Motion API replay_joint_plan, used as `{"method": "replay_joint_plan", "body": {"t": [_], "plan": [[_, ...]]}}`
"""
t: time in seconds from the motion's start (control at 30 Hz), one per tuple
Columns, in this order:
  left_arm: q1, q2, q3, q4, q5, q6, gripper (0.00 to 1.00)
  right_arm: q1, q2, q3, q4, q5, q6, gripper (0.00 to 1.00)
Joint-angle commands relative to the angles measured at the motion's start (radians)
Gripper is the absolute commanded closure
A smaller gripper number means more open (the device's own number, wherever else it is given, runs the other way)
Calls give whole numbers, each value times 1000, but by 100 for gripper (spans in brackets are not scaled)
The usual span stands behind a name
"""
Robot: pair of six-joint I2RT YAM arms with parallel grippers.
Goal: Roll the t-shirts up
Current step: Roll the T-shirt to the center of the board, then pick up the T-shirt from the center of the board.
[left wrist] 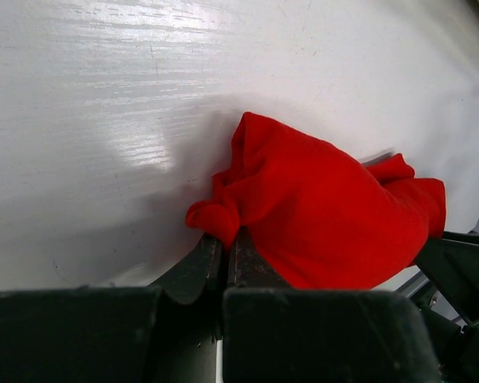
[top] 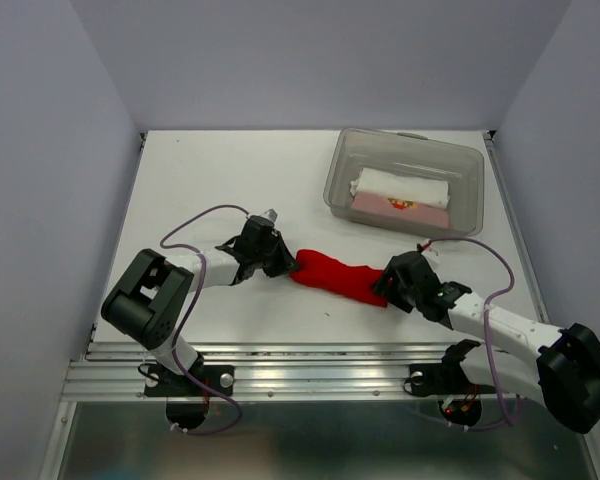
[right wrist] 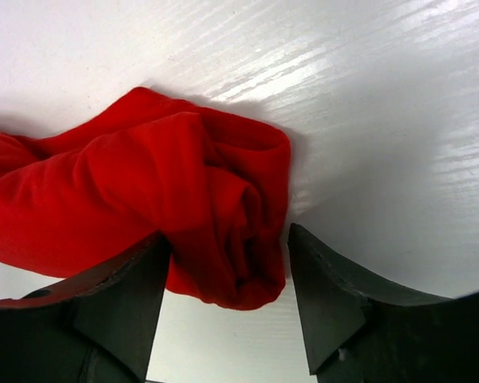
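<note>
Now the table (top: 230,180) carries a clear bin (top: 470,165) at the far right, with a white roll (top: 395,183) and a pink roll (top: 400,207) inside. The red shirt (top: 335,275) lies as a loose roll near the front, between both arms. The left gripper (left wrist: 223,243) is closed tight on a small fold at its left end. The right gripper (right wrist: 227,263) stands open, jaws on both sides of the right end, not squeezing. I think it should close deep on the whole bundle, so the layers do not slip loose.

White table (top: 230,180), pale lavender walls (top: 310,60), metal rail (top: 310,372) at near edge
</note>
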Motion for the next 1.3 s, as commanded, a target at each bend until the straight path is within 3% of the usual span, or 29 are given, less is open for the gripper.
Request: {"method": "replay_joint_plan", "body": {"t": [0.0,0.1,0.2,0.3,0.67,1.0,1.27], "plan": [[-6,-3,28,-33,-1,28,100,-14,52,-70,67,-19,4,40],[-6,-3,31,-35,2,30,100,-14,88,-67,109,-27,-10,58],[-6,-3,44,-55,0,42,100,-14,111,-46,106,-11,-27,86],[-6,-19,58,-73,-1,59,100,-23,102,-27,83,-2,-37,99],[-15,-177,188,-234,-29,145,100,-23,-52,218,-192,108,-143,99],[-15,-220,356,-351,-40,172,100,-23,-105,416,-281,185,-206,99],[-15,-164,561,-403,-67,220,100,-42,-40,559,-301,324,-332,99]]}}
